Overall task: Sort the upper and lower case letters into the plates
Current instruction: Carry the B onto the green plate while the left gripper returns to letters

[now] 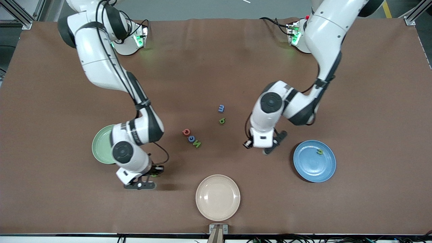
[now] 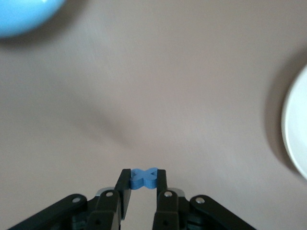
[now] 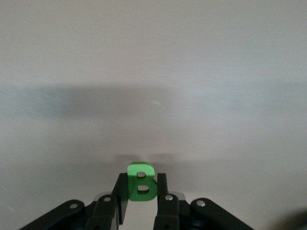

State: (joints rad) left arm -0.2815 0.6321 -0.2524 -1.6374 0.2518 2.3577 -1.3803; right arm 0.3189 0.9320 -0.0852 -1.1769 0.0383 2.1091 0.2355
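Front view: both arms bent (low).

The right arm is seen reaching down from the upper left of the front view, bent at the elbow, its right hand [image 1: 152, 174] carried low at the lower left of the frame, fingers clamped on a green letter B [image 3: 141, 182]. The left arm is folded down from the upper right; its left hand [image 1: 266, 148] is closed on a blue letter x [image 2: 143, 178].
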